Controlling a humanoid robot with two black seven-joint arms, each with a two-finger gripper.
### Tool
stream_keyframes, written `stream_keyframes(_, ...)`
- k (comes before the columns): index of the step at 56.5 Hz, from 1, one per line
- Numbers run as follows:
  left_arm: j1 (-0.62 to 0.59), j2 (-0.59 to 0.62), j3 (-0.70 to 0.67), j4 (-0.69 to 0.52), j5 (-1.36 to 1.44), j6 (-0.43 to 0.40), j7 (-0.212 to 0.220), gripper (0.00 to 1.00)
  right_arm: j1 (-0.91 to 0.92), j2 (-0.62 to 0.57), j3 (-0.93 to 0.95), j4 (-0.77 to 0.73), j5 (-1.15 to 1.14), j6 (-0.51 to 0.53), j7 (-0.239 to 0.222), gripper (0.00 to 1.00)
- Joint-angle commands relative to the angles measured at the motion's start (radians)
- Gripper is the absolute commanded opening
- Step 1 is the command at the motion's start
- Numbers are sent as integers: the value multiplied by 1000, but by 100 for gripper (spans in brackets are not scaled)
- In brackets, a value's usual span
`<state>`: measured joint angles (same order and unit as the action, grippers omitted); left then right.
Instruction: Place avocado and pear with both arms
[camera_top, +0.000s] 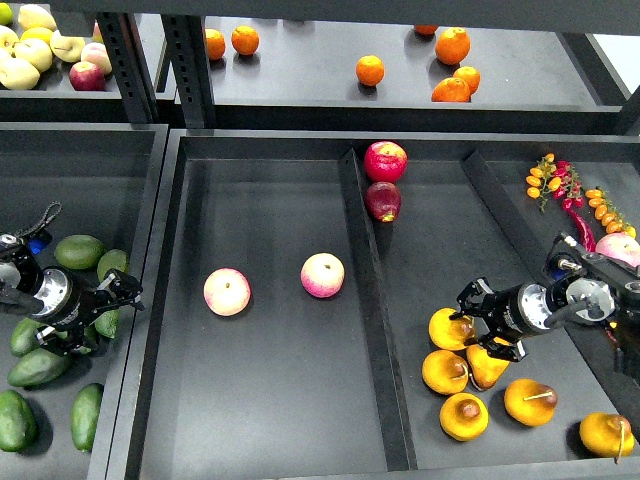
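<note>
Several green avocados lie in the left tray (150, 300). A darker avocado (106, 323) lies partly under my left gripper (97, 312), which is open low over the pile, its fingers straddling that fruit. Several yellow-orange pears lie in the right compartment. My right gripper (484, 322) is open, with its fingers beside one pear (447, 327) and above another (487, 367). A pear with a brown patch (464, 415) lies nearer the front. Neither gripper holds anything.
Two pink-yellow apples (227, 291) (322, 275) lie in the middle compartment. Two red apples (385, 160) sit at the back by the divider (365, 300). Small peppers (575, 195) are at the far right, and oranges and apples on the back shelf.
</note>
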<state>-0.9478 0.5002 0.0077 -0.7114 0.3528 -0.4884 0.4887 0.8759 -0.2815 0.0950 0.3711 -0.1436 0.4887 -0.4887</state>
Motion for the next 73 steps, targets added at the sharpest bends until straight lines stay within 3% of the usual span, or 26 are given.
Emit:
stream_keyframes(1, 0, 0, -2, 1, 0, 0, 0, 99, 0, -1, 0, 0, -2, 0, 0, 77)
stream_keyframes(4, 0, 0, -6, 1, -1, 0, 0, 99, 0, -1, 0, 5, -2, 0, 0, 82)
stream_keyframes(9, 1, 0, -54, 4, -6, 0, 0, 99, 5, -5, 2, 20, -2, 0, 0, 100)
stream_keyframes(25, 32, 1, -250, 13, -24, 0, 0, 99, 18, -68, 103, 84, 4, 0, 0, 100)
stream_keyframes(43, 161, -42, -610, 7, -110, 0, 0, 100, -38, -70, 374, 94, 13, 0, 0, 100)
stream_keyframes(57, 303, -204, -937, 15, -306, 0, 0, 100, -165, 89, 860, 69, 13, 0, 0, 100)
stream_keyframes(73, 382, -327, -1120, 23, -414, 0, 0, 100, -225, 203, 1016, 69, 15, 0, 0, 100)
